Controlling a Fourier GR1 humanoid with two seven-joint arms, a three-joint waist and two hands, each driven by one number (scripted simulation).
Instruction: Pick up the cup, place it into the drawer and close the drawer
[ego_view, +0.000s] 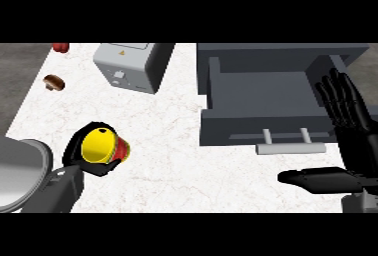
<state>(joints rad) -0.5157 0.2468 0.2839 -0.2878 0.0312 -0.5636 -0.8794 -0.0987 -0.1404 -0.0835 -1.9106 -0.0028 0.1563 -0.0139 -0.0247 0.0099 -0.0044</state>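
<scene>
A yellow cup (98, 144) with a red band lies tilted on its side at the lower left, its mouth facing up and left. My left hand (80, 159) curls round it from below and behind, black fingers wrapping both sides. The grey drawer (258, 122) stands pulled open at the upper right, its inside bare, with a pale handle (290, 148) on its front. My right hand (353, 131) is open at the far right, fingers straight over the drawer's right edge, thumb stretched left below the handle.
A grey boxy appliance (131, 64) stands at the back centre-left. A brown item (54, 81) and a red item (60, 47) lie near the counter's left edge. White marble counter (177, 165) spans the middle.
</scene>
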